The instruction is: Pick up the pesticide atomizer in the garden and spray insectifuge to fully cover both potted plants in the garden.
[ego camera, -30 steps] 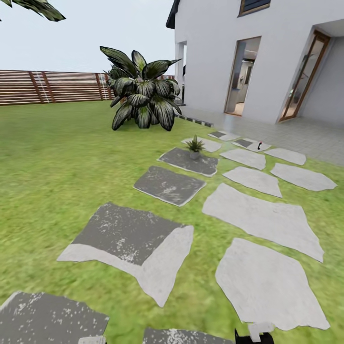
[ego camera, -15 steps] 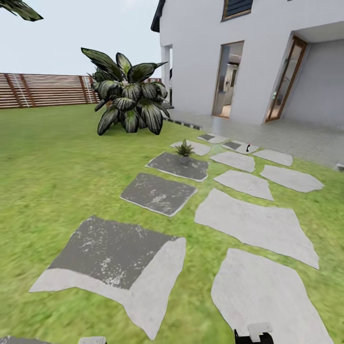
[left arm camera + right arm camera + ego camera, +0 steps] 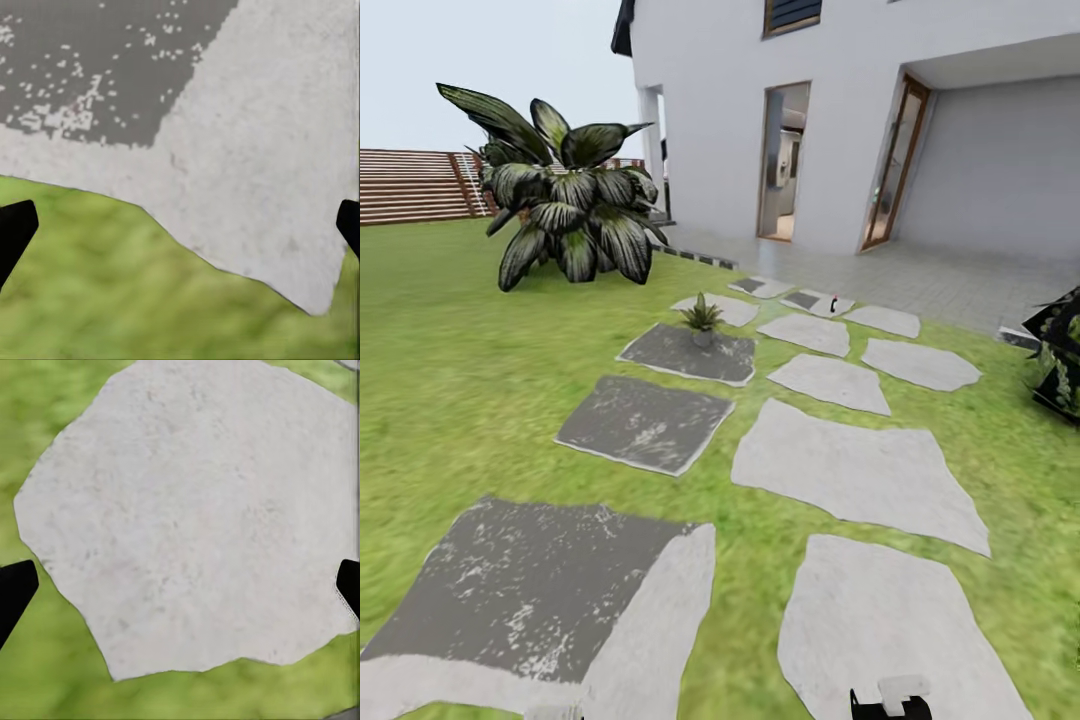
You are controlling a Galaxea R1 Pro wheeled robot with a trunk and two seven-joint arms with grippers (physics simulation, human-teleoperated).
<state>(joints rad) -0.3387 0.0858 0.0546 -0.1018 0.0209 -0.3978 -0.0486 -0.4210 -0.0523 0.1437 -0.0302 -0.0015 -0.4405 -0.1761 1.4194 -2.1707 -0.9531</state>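
Standing on a dark slab (image 3: 685, 352), the grey pot (image 3: 702, 338) holds one potted plant (image 3: 701, 314); both grippers gape, holding nothing.

Potted plant (image 3: 702, 322) on slab (image 3: 685, 353), atomizer (image 3: 833, 303) farther right, nr house (image 3: 860, 110).

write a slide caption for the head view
Stepping slabs cross the lawn toward a potted plant and tiny atomizer.

Flat, even daylight under a pale overcast sky (image 3: 480, 60), with almost no cast shadows on the lawn (image 3: 470, 330). The render is soft and smeared, the grass texture blurred; straight house walls (image 3: 710, 110) lean near the edges. Both wrist views are blurry and coarse
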